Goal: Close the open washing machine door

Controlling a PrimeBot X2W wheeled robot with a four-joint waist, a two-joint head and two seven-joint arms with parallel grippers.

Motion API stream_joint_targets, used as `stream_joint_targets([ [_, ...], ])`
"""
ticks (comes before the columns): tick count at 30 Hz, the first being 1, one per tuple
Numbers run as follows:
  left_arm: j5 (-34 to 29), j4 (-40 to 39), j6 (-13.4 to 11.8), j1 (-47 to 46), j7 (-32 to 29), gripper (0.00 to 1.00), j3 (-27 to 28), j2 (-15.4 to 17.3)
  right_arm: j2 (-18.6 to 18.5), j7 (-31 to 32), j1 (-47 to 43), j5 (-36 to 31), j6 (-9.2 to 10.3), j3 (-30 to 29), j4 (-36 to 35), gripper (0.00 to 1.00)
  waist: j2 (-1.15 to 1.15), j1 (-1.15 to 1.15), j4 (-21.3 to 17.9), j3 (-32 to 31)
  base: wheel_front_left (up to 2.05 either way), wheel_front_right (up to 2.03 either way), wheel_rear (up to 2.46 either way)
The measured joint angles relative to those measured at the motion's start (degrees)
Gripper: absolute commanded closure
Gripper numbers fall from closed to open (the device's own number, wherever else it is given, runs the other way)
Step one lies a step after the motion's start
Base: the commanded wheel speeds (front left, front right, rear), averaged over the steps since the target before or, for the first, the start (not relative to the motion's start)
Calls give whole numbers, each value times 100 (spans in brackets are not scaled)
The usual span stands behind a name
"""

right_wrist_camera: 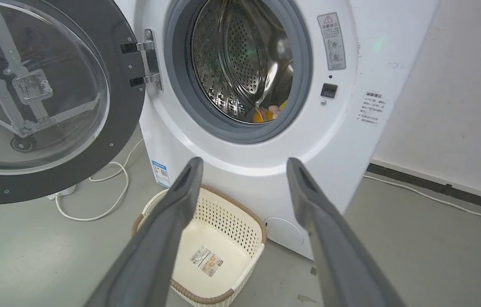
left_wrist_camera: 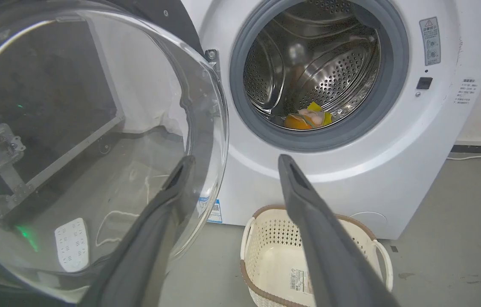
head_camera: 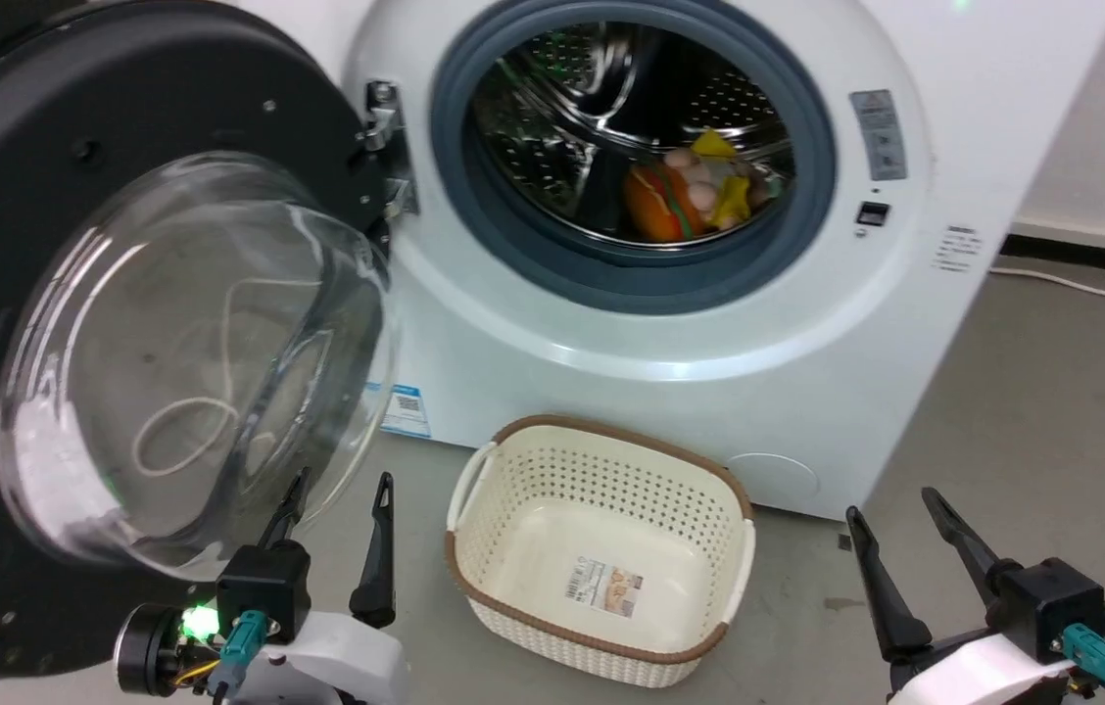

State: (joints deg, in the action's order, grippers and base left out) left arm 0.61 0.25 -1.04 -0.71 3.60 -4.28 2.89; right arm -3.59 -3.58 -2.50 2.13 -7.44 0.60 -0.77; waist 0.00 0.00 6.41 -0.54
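Two sets of jaws are sitting released, empty: left gripper (head_camera: pixel 342 480) just beside the glass of the wide-open washing machine door (head_camera: pixel 190 362), right gripper (head_camera: pixel 890 502) near the basket (head_camera: pixel 601 436).

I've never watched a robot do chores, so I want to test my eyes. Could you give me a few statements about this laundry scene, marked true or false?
1. The washing machine has its door wide open. True.
2. The drum is empty. False: orange and yellow items lie inside it.
3. The basket in front of the washing machine is full of laundry. False: it holds nothing but a label on its bottom.
4. The left gripper and the right gripper are both open and hold nothing. True.
5. The right gripper is touching the door. False: it is well apart from it; the left gripper is the one near the door.
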Motion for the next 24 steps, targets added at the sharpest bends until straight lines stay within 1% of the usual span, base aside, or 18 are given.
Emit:
stream_joint_targets([
  [7,1,-54,-56,62,63,0,-25,10,-47,-67,-47,31,0,175,-21,0,0,0,270,-4,0,0,0],
  [16,16,-189,-187,188,180,0,-65,8,-186,-186,-37,149,0,356,10,0,0,0,523,56,0,0,0],
  [24,62,-255,-258,300,268,0,-134,7,-226,-278,-19,201,0,445,82,0,0,0,725,73,0,0,0],
])
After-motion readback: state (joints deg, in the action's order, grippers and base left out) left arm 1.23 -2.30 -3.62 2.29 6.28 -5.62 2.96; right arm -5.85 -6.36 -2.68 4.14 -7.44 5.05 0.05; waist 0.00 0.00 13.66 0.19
